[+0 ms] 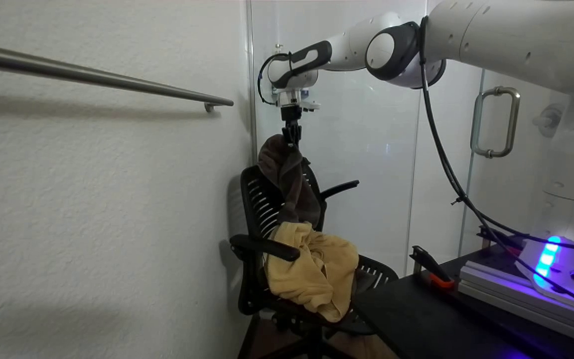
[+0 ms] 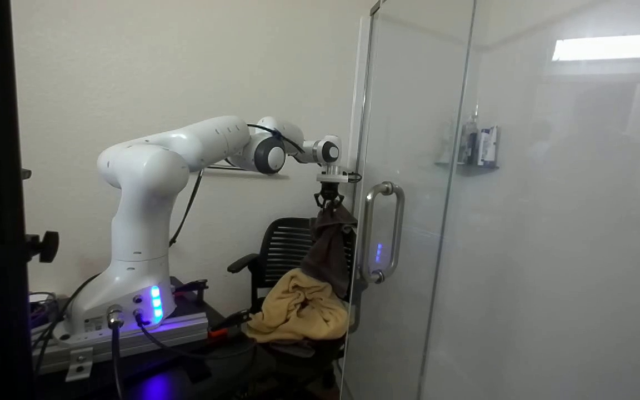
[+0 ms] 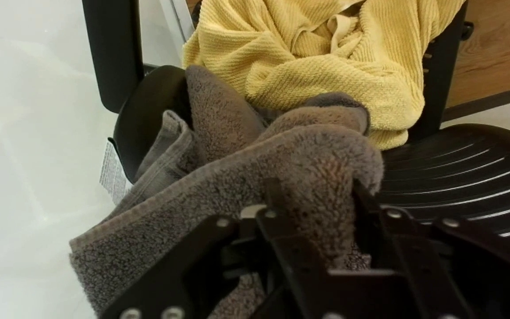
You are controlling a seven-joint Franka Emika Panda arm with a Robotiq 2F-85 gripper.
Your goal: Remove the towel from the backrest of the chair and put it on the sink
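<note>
gripper (image 3: 316,186) clamps grey towel (image 3: 233,181) near its top; the rest hangs steeply below, down the backrest (image 1: 261,197), so straight up looks the way off.

Wooden floor (image 3: 498,57) (only partly in view) under the black chair (image 1: 267,247)

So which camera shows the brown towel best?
The wrist view. It looks down on the brown towel from close by, so the fluffy pile and folds show, though the gripper covers part. Both exterior views show it smaller and darker, hanging from the gripper down toward the yellow cloth.
</note>
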